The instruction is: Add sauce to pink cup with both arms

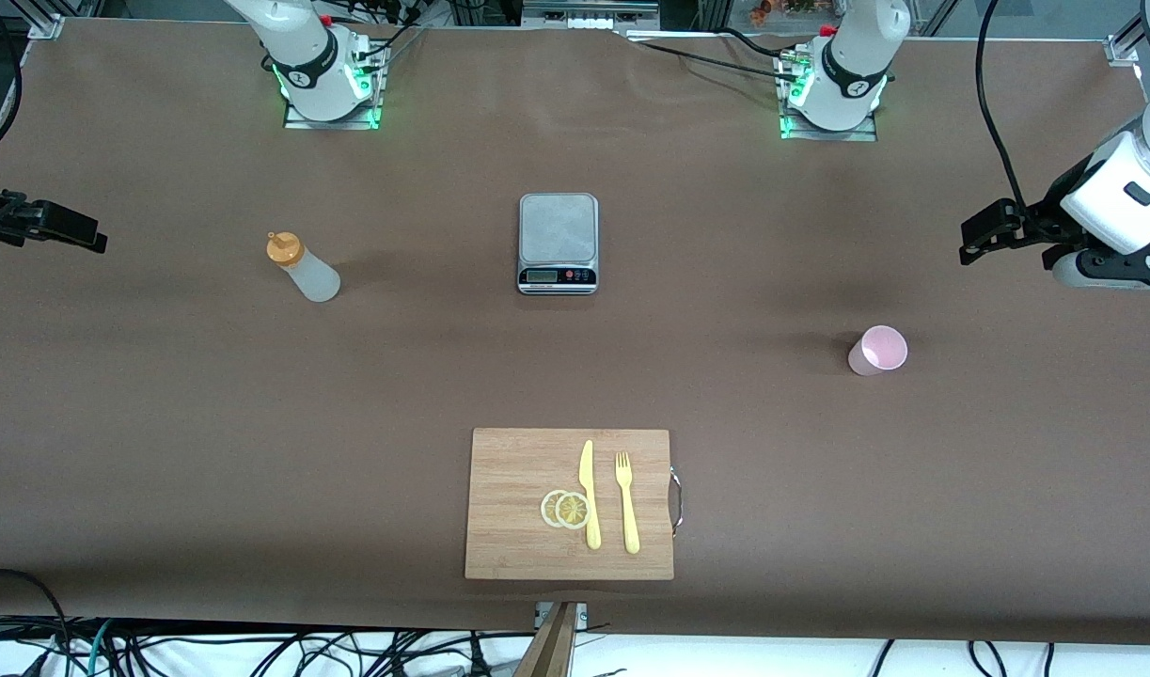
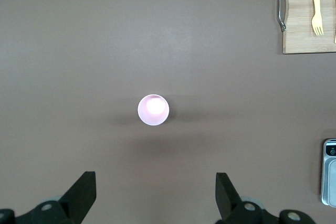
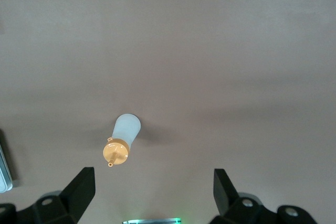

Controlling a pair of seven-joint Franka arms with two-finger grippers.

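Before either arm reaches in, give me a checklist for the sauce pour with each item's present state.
1. Squeeze bottle standing upright on the table: ok.
2. Orange cap on the bottle: ok.
3. Pink cup upright, mouth open upward: ok.
4. Left claw open, nothing held: ok.
5. Right claw open, nothing held: ok.
6. Sauce level in the bottle: cannot tell.
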